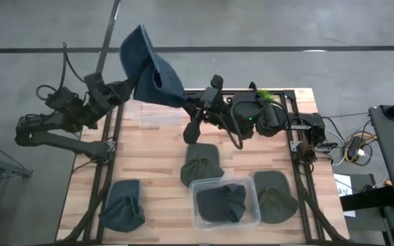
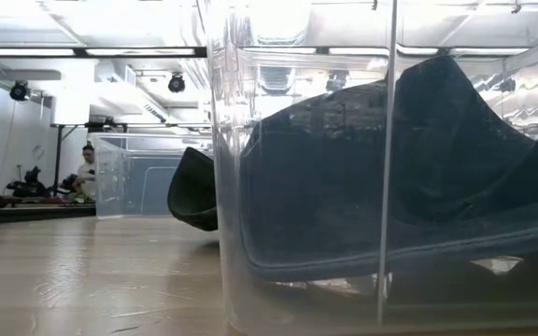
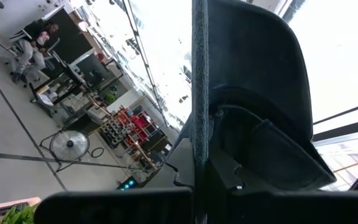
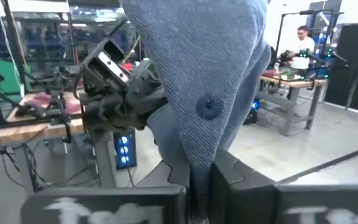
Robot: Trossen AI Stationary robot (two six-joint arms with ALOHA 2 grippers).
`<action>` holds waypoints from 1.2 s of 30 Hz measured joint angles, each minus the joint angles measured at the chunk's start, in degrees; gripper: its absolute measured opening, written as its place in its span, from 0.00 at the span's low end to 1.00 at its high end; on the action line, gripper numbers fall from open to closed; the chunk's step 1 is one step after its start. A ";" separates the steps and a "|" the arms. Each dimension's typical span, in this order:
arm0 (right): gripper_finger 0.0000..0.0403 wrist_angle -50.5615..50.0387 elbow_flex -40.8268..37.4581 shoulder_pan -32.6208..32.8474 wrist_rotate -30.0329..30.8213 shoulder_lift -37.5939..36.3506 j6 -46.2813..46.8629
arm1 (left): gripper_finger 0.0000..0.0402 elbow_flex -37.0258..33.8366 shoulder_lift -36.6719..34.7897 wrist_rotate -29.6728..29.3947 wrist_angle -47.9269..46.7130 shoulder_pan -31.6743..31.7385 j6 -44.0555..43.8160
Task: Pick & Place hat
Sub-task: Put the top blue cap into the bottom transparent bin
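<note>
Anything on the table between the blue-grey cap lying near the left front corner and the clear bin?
No. In the high view, bare wood separates the blue-grey cap from the clear bin; the nearest dark green cap lies farther back.

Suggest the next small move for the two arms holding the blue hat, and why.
Probably carry the blue hat toward the clear bin: the left gripper and right gripper hold it aloft at the table's far edge, away from the bin holding one dark hat.

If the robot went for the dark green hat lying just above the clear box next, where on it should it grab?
Probably from straight above, pinching the raised fold at the top of the green hat. It lies crumpled on the table, and its near edge sits close to the clear bin, so the far end looks freer. Both the left gripper and right gripper are busy holding the blue hat.
</note>
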 joint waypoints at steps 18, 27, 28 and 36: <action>0.02 -17.72 0.00 0.71 -3.46 -7.55 10.80 | 0.26 0.04 -5.39 -1.92 -1.91 0.00 8.65; 0.02 -27.66 0.05 0.10 -20.58 -13.16 27.44 | 0.27 0.12 -8.16 -2.29 -5.81 0.00 10.77; 0.02 -28.86 0.06 0.12 -22.30 -13.43 29.58 | 0.27 0.17 -8.37 -2.33 -6.40 0.02 10.52; 0.02 -29.88 0.00 0.81 -26.55 -13.48 35.01 | 0.27 0.00 -6.55 2.39 -16.37 0.00 3.49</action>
